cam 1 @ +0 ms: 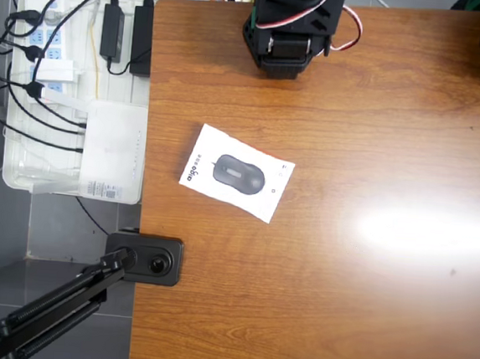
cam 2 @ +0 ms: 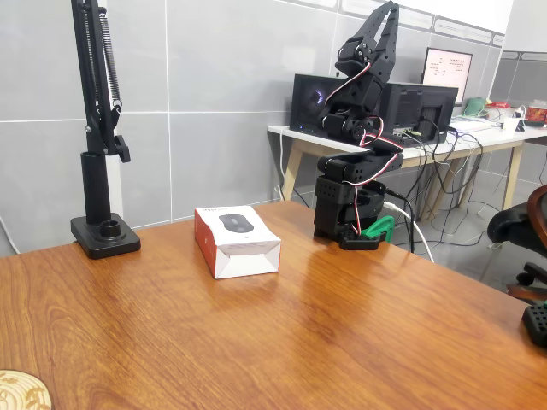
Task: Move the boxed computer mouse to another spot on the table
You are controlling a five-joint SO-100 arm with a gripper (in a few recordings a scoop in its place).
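Warm brown wood-grain laminate covers the worktop (cam 1: 313,303) in the overhead view, glossy, with a white patch of glare on its right half. The flat white rectangular box picturing a dark grey computer mouse (cam 1: 237,172) lies on it left of centre, turned slightly askew, well apart from the black arm base (cam 1: 285,32) at the top edge. Small grey logo text along the box's left end seems to read "aigo"; the finer print is too small to make out. Beside the worktop's left edge sits a white plastic tray (cam 1: 13,178) holding a white power strip (cam 1: 52,37) with black plugs and cables, two black adapters (cam 1: 125,31), and a white router-like device (cam 1: 112,147) with a small label I cannot read. A black clamp foot (cam 1: 145,258) grips the worktop's left edge below the tray, and a black boom runs from it to the lower left. Grey floor shows beneath.

In the fixed view, the same box (cam 2: 238,240) stands on the worktop (cam 2: 282,350) with its orange-red side facing left and the mouse picture on top. The black arm (cam 2: 357,128) is folded upright just right of it, not touching, its end effector (cam 2: 385,17) pointing up; whether its fingers are spread or pressed together I cannot tell. A black spring-arm stand (cam 2: 98,128) rises at left. Behind are grey wall panels and a white desk (cam 2: 444,141) carrying dark monitors and cables.
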